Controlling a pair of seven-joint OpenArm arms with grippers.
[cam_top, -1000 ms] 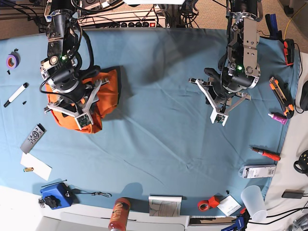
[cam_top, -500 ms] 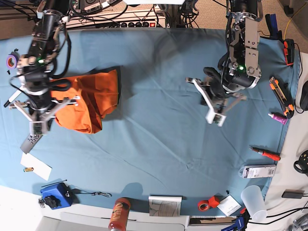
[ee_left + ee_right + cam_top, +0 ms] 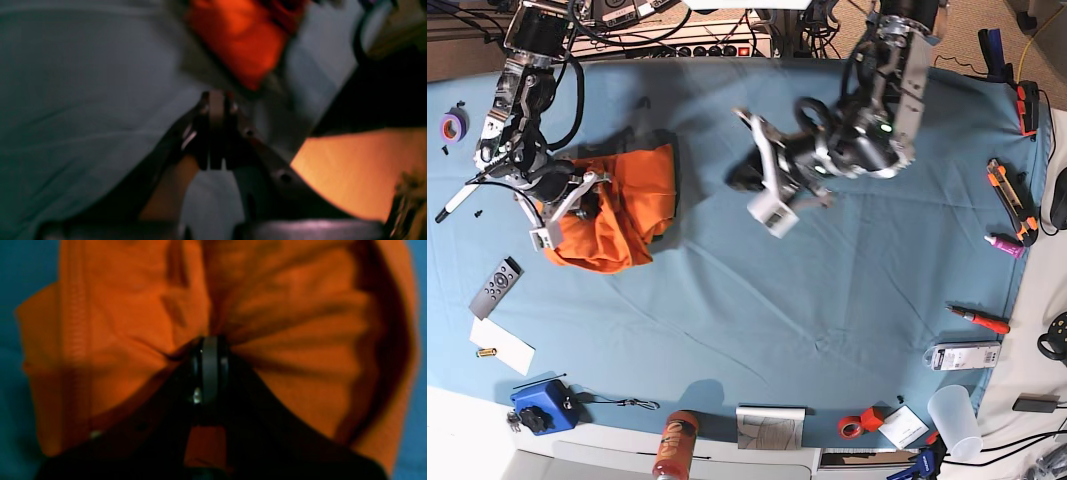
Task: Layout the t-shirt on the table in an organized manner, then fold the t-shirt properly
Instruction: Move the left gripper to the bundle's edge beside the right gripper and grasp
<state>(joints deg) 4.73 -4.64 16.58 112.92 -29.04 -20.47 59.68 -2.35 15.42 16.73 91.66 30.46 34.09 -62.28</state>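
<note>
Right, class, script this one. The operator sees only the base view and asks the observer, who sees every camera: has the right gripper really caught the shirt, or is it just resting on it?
Observer: Caught. In the right wrist view the right gripper is shut on the shirt, with creases fanning out from the pinch.
Operator: And the left gripper, is it carrying anything?
Observer: No. The left wrist view is blurred, but the left gripper looks shut with nothing between its tips.
</note>
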